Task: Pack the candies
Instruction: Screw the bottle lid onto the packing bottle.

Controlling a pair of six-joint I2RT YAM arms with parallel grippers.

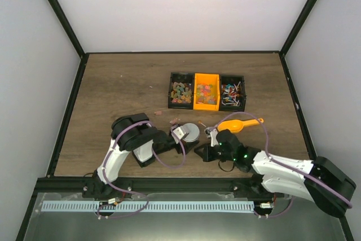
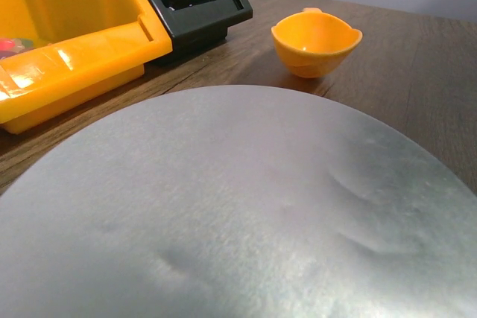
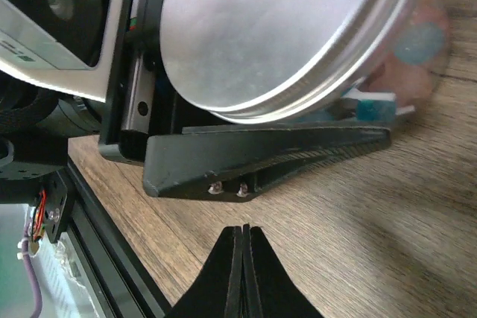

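Observation:
Candies fill three bins: gummies in the left black bin (image 1: pixel 180 91), red and yellow bits in the orange bin (image 1: pixel 206 95), thin wrapped pieces in the right black bin (image 1: pixel 232 93). My left gripper (image 1: pixel 189 134) is shut on a round clear jar with a silver lid (image 1: pixel 193 131), held upright. That lid (image 2: pixel 246 206) fills the left wrist view and hides the fingers. In the right wrist view one left finger (image 3: pixel 298 156) lies along the jar, with candies (image 3: pixel 417 42) showing through its wall. My right gripper (image 3: pixel 244 234) is shut and empty just above the table beside the jar.
An orange scoop (image 1: pixel 240 123) lies right of the jar, its bowl (image 2: pixel 316 41) facing the left wrist camera. A few loose bits (image 1: pixel 174 120) lie on the table left of the jar. The table's black front rail (image 3: pixel 112 258) runs close behind the right gripper.

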